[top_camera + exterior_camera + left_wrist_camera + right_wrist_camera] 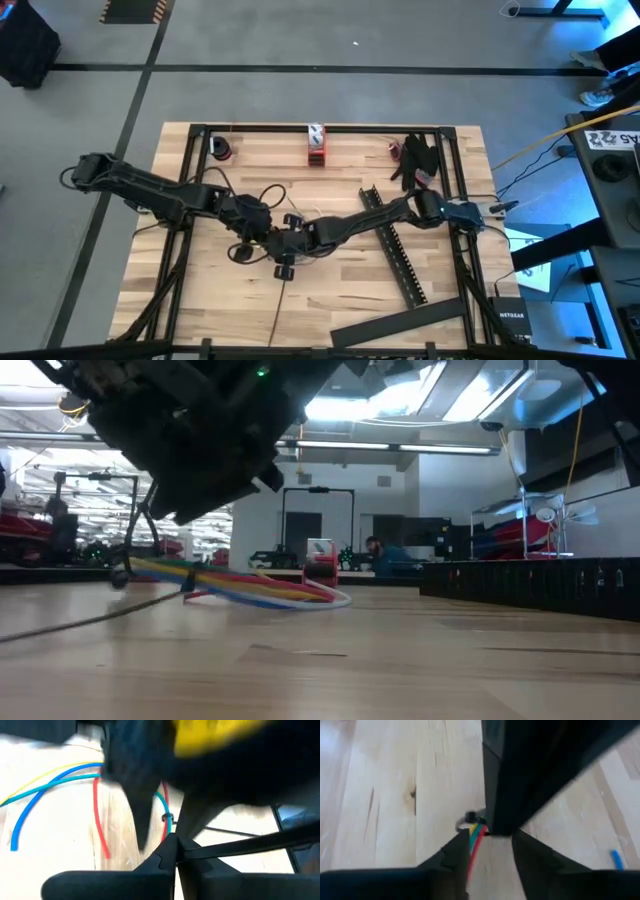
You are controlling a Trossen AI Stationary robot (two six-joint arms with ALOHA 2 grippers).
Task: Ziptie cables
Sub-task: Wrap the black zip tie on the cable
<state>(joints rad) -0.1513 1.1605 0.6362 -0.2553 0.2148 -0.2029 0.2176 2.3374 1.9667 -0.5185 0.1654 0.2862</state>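
From above, I have both arms meeting near the desk's [340, 280] middle, my left tool [262, 236] and right tool [292, 243] just beside each other over the cables [243, 252], so one can steady the bunch while the other works. From desk level, the cables [240, 585] lie flat, banded together. My left wrist shows its tool [172, 851] shut, apparently pinching a thin black strip. My right wrist shows its tool [491, 845] parted, straddling the bundle's end.
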